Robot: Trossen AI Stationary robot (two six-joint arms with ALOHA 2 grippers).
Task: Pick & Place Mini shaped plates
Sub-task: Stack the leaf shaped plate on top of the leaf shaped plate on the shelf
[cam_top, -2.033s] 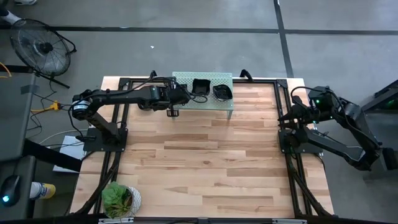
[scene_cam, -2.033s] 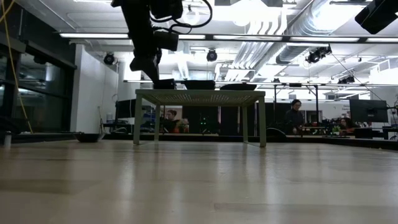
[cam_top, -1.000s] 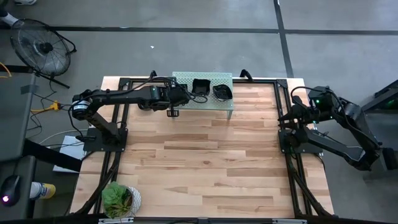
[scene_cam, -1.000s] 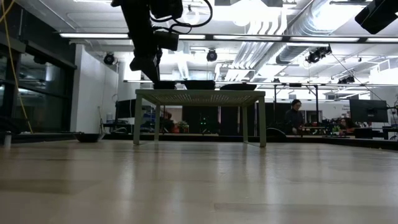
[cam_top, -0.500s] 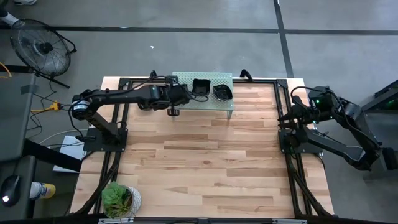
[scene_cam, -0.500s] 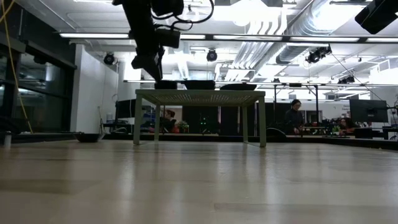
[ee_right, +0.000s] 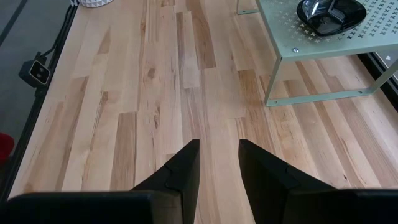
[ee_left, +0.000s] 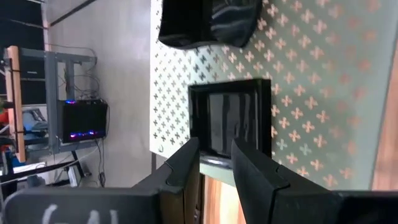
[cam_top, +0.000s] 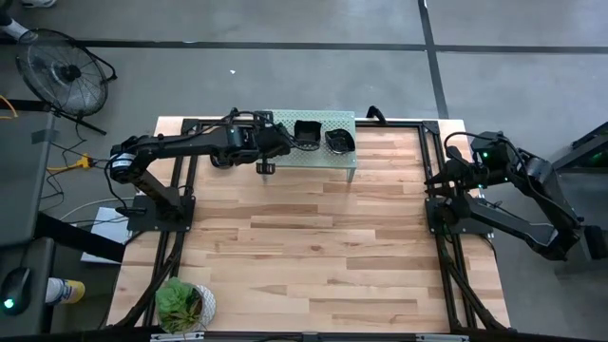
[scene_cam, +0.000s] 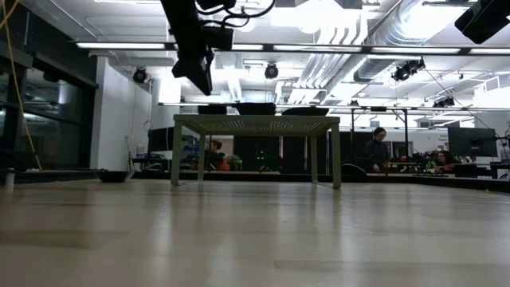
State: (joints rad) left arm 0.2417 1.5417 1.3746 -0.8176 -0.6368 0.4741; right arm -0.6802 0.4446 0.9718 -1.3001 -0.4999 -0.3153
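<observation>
Plates [ee_left: 231, 124] sat on shelf [ee_left: 323, 74]. I held left gripper [ee_left: 215, 163] above one, fingers slightly apart, empty. Right gripper [ee_right: 219, 163] parked, likewise.

No text, label, brand or number can be read anywhere. Faint pale marks are seen on the left wrist housing [ee_left: 62, 214], but they cannot be made out.

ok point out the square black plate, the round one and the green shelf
square plate [ee_left: 233, 118], left wrist view, middle of its flat well
round plate [ee_right: 331, 14], right wrist view, inside of the bowl
green shelf [ee_right: 323, 42], right wrist view, bare perforated top
</observation>
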